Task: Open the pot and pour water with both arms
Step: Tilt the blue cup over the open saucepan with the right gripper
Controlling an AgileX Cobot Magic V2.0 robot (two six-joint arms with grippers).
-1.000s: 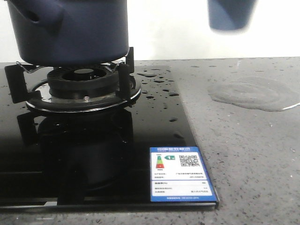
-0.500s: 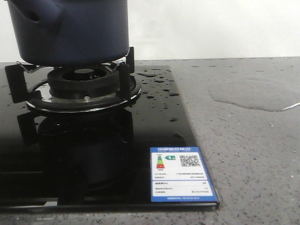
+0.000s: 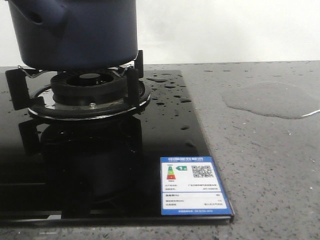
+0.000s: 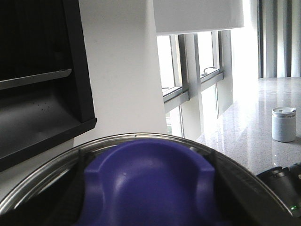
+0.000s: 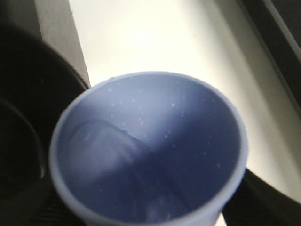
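Pouring looks underway: cup [image 5: 148,150] with water [image 5: 117,179] tilts beside the pot [image 3: 75,32] at nine o'clock; lid [image 4: 146,183] lifted; claws unseen, grip unclear.

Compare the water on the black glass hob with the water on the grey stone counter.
On the glossy black glass hob the water sits as many small separate drops, scattered right of the burner stand. On the speckled grey stone counter it lies as one broad flat puddle, far wider than any drop. The drops look dark against the glass; the puddle shows a pale bright rim. Both are clear, colourless and glossy.
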